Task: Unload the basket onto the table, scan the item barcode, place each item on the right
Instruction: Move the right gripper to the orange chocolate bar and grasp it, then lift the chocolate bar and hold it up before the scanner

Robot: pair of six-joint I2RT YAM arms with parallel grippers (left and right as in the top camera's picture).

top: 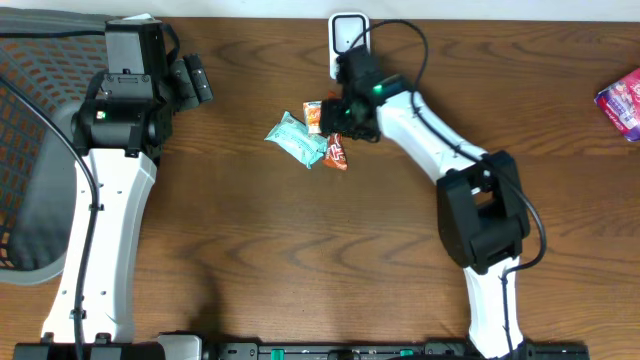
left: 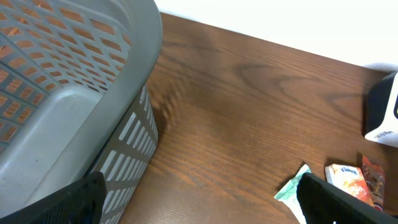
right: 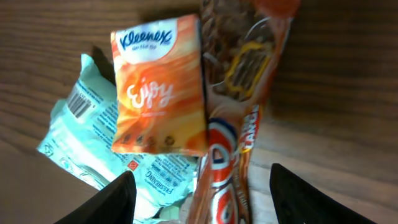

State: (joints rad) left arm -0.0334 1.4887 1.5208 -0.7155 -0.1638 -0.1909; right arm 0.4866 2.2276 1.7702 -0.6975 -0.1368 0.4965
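My right claw (right: 202, 179) hangs open and empty — the orange tissue pack (right: 158, 87) lies on the tabletop (right: 339, 93) just ahead of it, so I'd pinch its long edges, clear of the snack wrapper (right: 244, 68) alongside.

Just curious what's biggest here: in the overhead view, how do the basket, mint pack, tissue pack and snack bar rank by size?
1. Basket, by far.
2. Mint pack.
3. Tissue pack and snack bar: both small and partly hidden by the right arm, so unranked.

Mock shop checkout bench: scanner (top: 346, 32), mesh basket (top: 30, 70), snack packets (top: 298, 140).
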